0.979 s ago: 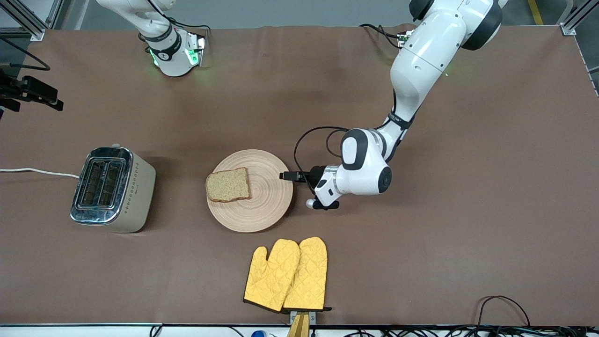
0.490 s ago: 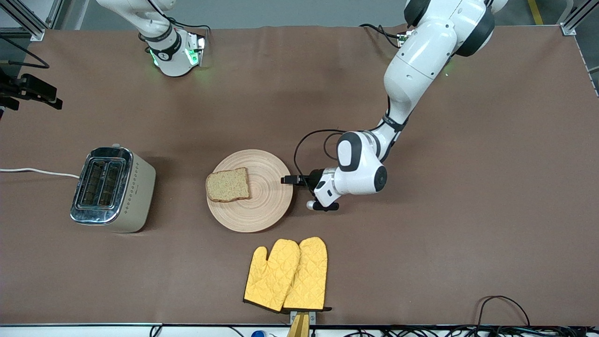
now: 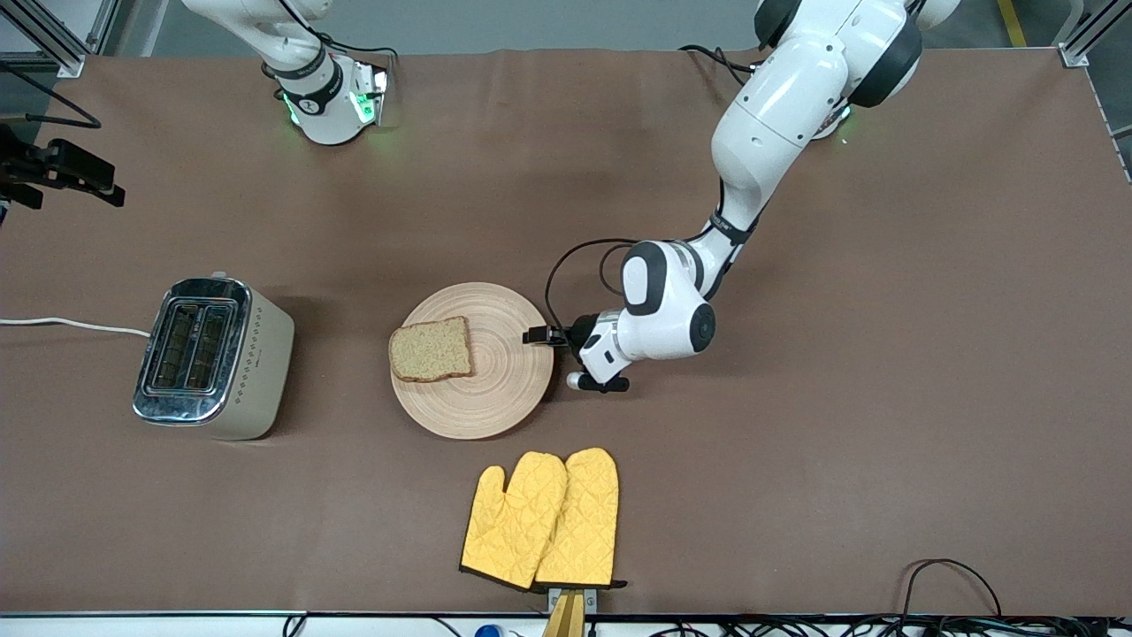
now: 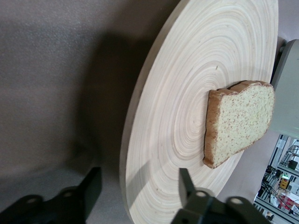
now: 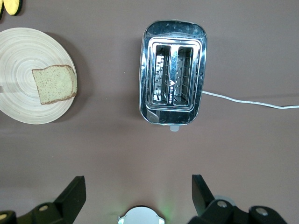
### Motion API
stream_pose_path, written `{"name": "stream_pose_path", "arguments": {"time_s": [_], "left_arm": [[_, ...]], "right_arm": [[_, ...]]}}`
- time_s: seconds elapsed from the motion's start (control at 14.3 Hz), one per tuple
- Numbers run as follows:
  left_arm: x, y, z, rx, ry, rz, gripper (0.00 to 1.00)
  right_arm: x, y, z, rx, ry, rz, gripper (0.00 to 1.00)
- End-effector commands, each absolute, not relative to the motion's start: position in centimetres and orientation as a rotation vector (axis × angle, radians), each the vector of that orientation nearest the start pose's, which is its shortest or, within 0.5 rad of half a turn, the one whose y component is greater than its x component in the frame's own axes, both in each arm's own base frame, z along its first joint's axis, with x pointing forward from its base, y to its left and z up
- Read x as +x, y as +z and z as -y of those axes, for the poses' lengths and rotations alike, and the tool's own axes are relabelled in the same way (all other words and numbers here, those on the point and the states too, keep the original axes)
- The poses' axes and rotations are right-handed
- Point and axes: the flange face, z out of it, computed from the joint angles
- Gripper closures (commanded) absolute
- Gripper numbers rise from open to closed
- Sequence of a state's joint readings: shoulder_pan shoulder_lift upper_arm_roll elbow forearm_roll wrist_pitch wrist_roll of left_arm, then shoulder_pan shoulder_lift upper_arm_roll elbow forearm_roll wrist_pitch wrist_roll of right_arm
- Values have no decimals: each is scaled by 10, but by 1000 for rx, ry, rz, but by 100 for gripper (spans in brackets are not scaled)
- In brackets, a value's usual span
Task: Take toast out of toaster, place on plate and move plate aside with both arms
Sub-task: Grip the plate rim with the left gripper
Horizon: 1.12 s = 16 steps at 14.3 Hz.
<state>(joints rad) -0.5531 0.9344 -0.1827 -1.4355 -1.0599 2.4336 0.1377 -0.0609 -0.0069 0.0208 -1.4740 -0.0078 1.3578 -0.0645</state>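
Left wrist view: left gripper (image 4: 140, 186), fingers spread, straddles the plate (image 4: 187, 93) rim; toast (image 4: 240, 121) lies on it. Right wrist view: right gripper (image 5: 138, 193), spread, waits above the toaster (image 5: 174, 72).

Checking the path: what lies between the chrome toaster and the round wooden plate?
Only bare brown table between the chrome toaster and round wooden plate, in front and right wrist views.

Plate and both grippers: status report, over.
Left gripper open, jaws straddling plate rim. Right gripper open, waiting high over toaster. Toast on plate. Oven mitts nearer camera, clear.
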Motion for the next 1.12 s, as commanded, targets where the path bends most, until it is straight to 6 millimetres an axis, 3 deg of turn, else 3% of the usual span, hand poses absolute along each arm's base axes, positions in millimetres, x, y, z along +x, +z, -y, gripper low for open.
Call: {"name": "stream_pose_path", "arguments": {"time_s": [0.0,0.28,0.42,0.56,0.7,0.98,1.05], "left_arm": [[558,145,473,2308,-232,-52,51],[559,146,473,2307,-228,-46,86],[559,147,473,2306,-229,-49,97],[560,150,473,2304,-224,-48,99],[575,164,460,2296,-196,-69,100],[605,221,432,2237,-178,-57,100],[616,235,413,2222,-186,-56,100]], "right_arm": [[522,661,20,-3141,164,12,0],[522,660,15,-3141,169,27,0],[523,660,16,-3142,164,25,0],[523,660,18,-3141,164,20,0],[523,660,16,-3142,164,24,0],[522,659,16,-3141,174,24,0],[522,659,16,-3141,172,24,0]]}}
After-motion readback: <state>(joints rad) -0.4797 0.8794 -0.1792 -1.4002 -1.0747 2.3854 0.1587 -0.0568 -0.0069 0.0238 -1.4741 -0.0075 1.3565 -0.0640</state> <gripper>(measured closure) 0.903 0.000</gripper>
